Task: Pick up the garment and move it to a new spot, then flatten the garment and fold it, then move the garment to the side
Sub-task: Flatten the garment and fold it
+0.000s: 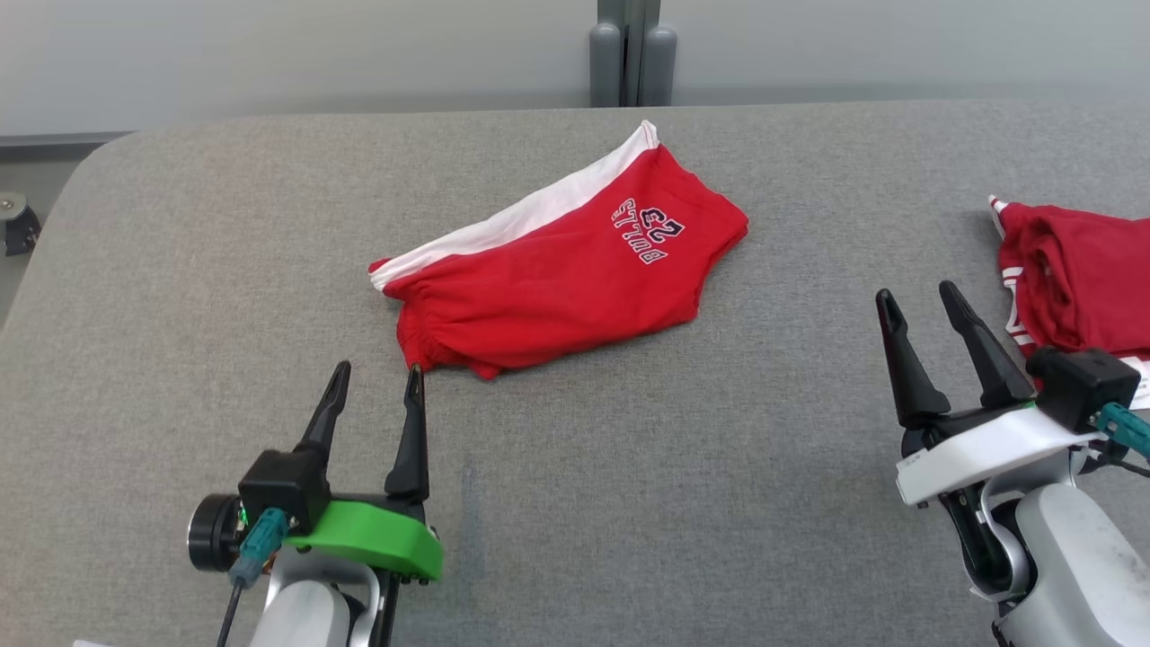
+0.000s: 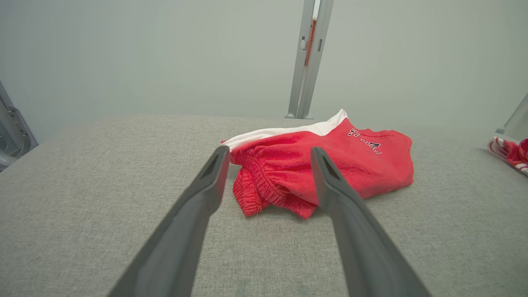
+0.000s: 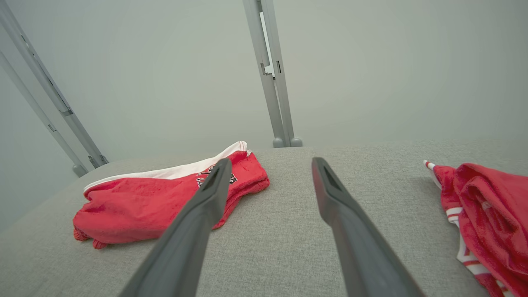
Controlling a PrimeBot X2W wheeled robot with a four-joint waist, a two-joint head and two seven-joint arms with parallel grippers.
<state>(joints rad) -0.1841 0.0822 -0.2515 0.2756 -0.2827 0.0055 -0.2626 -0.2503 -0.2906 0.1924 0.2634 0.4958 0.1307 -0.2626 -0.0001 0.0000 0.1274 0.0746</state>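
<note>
Reading the step as the last one, we judge the red shorts (image 1: 566, 279) already folded: they lie flat-ish at the centre of the head view on the grey table (image 1: 180, 270), white side stripe toward the top, printed number showing. That call isn't certain. A second red garment (image 1: 1078, 270) sits bunched at the right edge of the frame, well apart from the shorts.

The left gripper (image 1: 378, 368) is at lower left with its jaws spread and nothing between them. One fingertip is just beside the gathered waistband corner, and we can't tell if it touches. In the left wrist view that bunched waistband sits right between the fingers (image 2: 198, 206). The right gripper (image 1: 916, 292) is at lower right, also spread and empty, close to the second garment and well clear of the shorts.

To do this well we want:
- a grip through all the layers at the waistband corner, not only the top one
- the right gripper on the hem end, at centre right of the frame
- a low, level lift so the fold holds
- a set-down clear of the second garment

The main risk is a one-corner pull that undoes the fold.
</note>
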